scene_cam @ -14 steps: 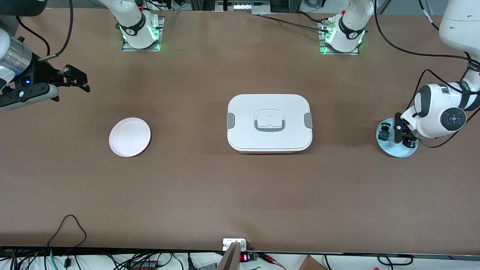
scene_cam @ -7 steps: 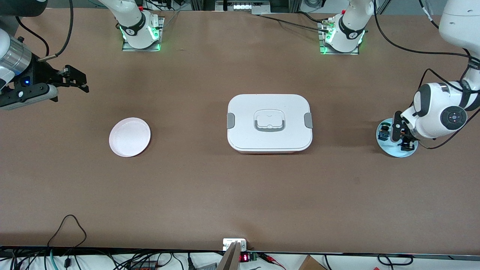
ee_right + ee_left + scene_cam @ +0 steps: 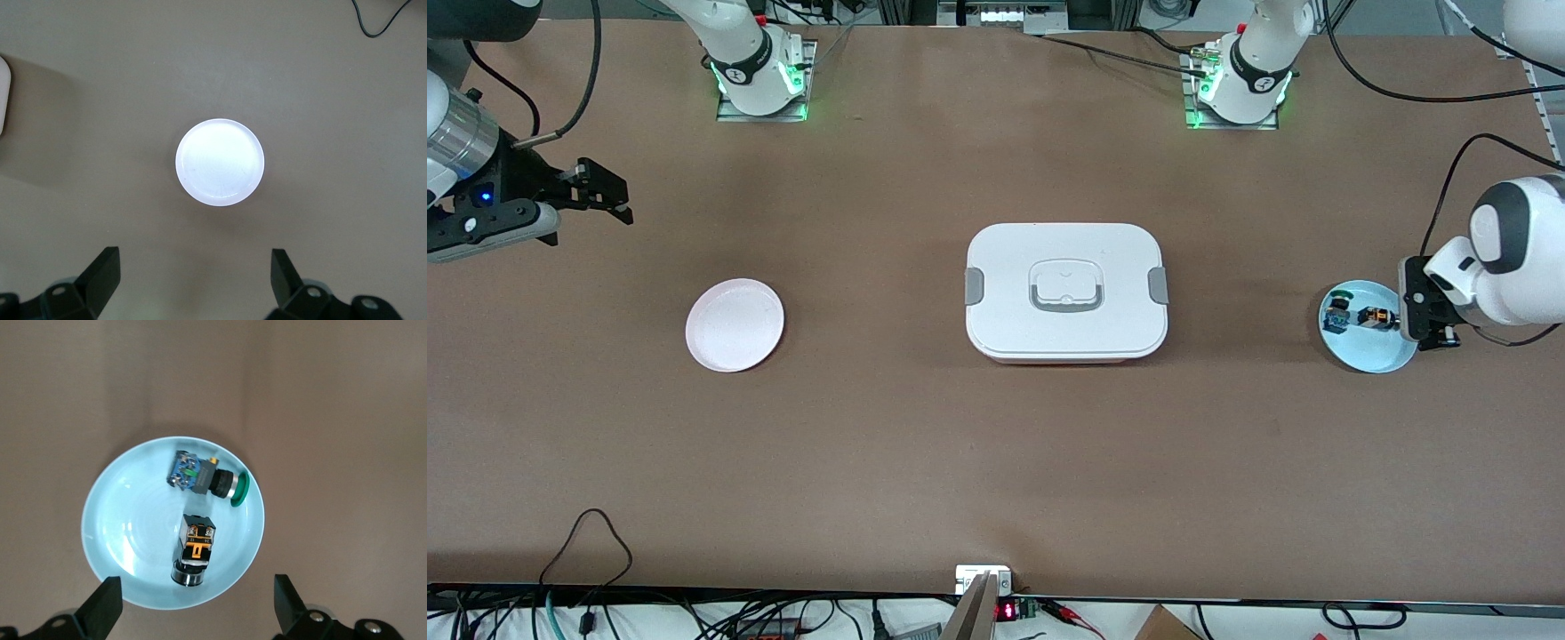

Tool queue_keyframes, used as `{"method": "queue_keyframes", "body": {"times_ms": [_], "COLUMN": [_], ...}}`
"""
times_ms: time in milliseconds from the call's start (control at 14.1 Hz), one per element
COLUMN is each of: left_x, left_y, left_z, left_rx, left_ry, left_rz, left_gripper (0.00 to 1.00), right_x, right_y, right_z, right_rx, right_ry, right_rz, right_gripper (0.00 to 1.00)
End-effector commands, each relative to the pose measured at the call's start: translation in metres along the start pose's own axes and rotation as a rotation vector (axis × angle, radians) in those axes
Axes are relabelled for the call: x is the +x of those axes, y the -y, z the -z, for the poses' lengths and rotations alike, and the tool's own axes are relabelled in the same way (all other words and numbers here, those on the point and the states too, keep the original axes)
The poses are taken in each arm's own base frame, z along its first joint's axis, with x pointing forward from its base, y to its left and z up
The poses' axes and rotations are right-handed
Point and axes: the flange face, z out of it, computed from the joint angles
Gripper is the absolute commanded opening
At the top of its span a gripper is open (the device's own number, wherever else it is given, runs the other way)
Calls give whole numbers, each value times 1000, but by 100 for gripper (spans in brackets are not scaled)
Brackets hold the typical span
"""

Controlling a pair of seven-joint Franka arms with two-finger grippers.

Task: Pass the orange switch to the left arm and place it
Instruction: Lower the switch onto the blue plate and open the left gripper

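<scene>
The orange switch (image 3: 1376, 316) (image 3: 198, 543) lies on its side on a light blue plate (image 3: 1369, 353) (image 3: 127, 533) at the left arm's end of the table. My left gripper (image 3: 1424, 316) (image 3: 197, 593) hangs open over that plate's edge, with its fingers wide apart and touching nothing. The white lidded box (image 3: 1065, 289) sits mid-table. My right gripper (image 3: 609, 191) (image 3: 193, 263) waits open and empty above the table at the right arm's end, near a pale round plate (image 3: 735, 324) (image 3: 219, 162).
A blue-and-green-topped component (image 3: 1336, 311) (image 3: 193, 475) shares the blue plate, beside the orange switch. Both arm bases (image 3: 758, 80) (image 3: 1238, 84) stand along the table's back edge. Cables hang over the front edge (image 3: 587, 533).
My left gripper has opened and drawn back from the middle of the blue plate toward the table's end. The orange switch now lies uncovered on the plate. The right arm has barely shifted.
</scene>
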Motion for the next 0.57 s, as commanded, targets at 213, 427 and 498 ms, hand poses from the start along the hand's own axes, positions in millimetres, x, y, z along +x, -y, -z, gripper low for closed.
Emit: {"method": "queue_keyframes", "body": {"times_ms": [213, 427, 498], "left_x": [42, 72, 77], "left_y": [-2, -9, -12], "left_z": [52, 94, 110], "left_rx": [-144, -194, -202], "left_ry": [-36, -4, 9], "left_rz": [415, 600, 680], "left_gripper": [100, 100, 100], "right_x": [3, 4, 4], "right_y": [-1, -1, -1], "right_z": [7, 8, 7], "right_rx": [-20, -23, -23], "right_ry": [-33, -46, -44], "right_rz": [-4, -4, -4], "right_gripper": [100, 100, 100]}}
